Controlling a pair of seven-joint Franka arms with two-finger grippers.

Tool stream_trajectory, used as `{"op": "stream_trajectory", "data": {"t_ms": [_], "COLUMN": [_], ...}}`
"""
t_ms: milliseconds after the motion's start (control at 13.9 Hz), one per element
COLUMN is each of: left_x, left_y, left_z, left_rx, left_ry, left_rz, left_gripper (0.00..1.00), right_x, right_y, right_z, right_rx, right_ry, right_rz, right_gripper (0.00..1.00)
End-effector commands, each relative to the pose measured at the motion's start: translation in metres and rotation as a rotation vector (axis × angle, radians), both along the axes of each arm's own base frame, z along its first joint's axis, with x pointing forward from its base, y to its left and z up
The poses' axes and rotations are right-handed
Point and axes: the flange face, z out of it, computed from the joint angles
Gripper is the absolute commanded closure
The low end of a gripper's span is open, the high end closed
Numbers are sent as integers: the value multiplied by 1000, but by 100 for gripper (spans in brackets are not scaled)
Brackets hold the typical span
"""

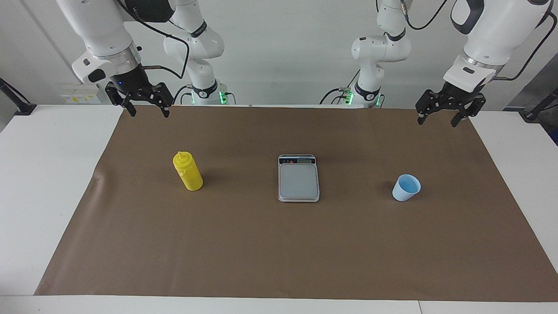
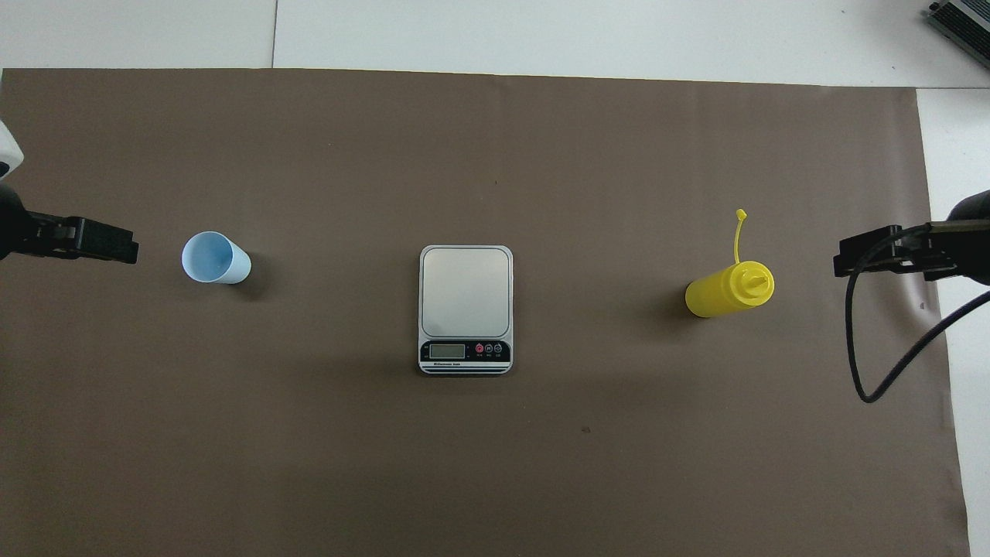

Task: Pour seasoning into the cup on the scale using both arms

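Presently on the worktop, laid with a brown mat: one kitchen scale at the middle, plate bare, display strip toward the robots. One yellow squeeze bottle, upright, toward the right arm's end; its cap, apparently off the nozzle, trails on its tether away from the robots. One light-blue cup, upright, toward the left arm's end, well apart from the scale. Right pincer hangs with jaws wide and empty over the mat's right end, midway between front and back; the bottle lies below it, closer to this arm. Left pincer likewise wide, empty, the cup below it.
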Motion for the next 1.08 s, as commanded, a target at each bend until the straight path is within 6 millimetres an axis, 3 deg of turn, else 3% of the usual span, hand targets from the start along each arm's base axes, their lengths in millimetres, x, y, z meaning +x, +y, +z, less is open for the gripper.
{"op": "stream_trajectory", "data": {"t_ms": [0, 360, 576, 792, 1008], "left_x": [1, 4, 18, 40, 60], "left_y": [2, 3, 19, 33, 33], "left_z": [0, -7, -17, -44, -94], "left_rx": [10, 6, 4, -1, -5], "left_ry": [-10, -35, -63, -84, -65], "left_rz": [-1, 10, 40, 70, 125], "left_gripper": [0, 0, 0, 0, 0], "right_x": [-2, -2, -2, -2, -2], "right_y": [-2, -2, -2, -2, -2], "right_z": [-1, -1, -1, -1, -1], "right_rx": [2, 2, 2, 2, 4], "right_ry": [-1, -1, -1, -1, -1], "right_rz": [17, 18, 17, 18, 18], "right_gripper": [0, 0, 0, 0, 0]}}
